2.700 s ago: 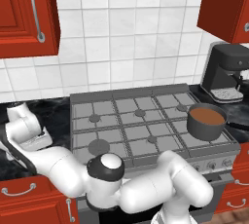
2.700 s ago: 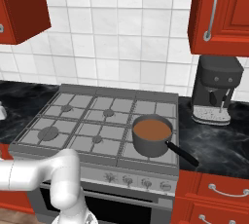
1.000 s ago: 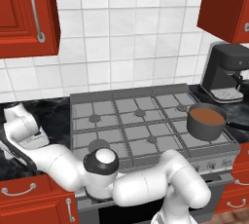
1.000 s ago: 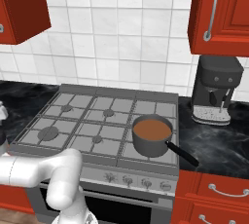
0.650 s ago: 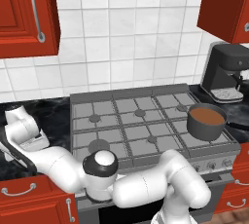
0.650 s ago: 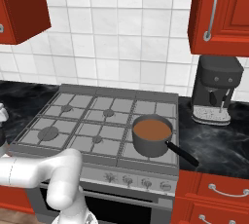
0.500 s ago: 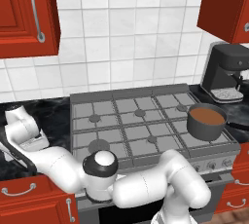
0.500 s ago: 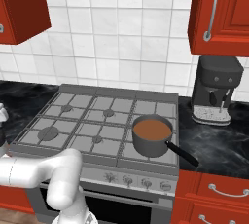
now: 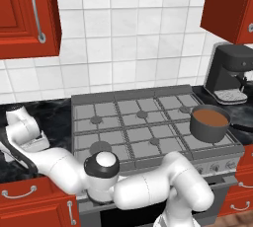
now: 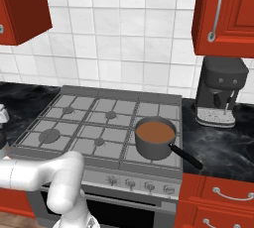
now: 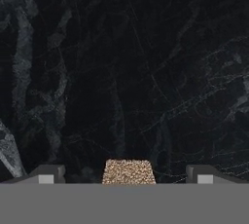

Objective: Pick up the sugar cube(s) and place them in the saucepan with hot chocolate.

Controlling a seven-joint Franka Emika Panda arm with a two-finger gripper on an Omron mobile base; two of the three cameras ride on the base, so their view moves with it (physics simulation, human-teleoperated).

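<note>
A tan-brown speckled sugar cube lies on the black marble counter, low in the hand view. It sits midway between my two dark fingertips, with a gap on either side. My gripper is open around the cube and touches nothing. In the left base view my arm bends far left, and the white hand hangs over the counter left of the stove. The saucepan with hot chocolate stands on the stove's front right burner. It is full of brown liquid and its handle points to the front right.
The grey gas stove lies between my hand and the saucepan. A black coffee machine stands on the counter right of the stove. Red cabinets hang above both ends.
Since the oldest frames my arm's elbow has shifted slightly left. Over the last second the hand stays almost still over the left counter.
</note>
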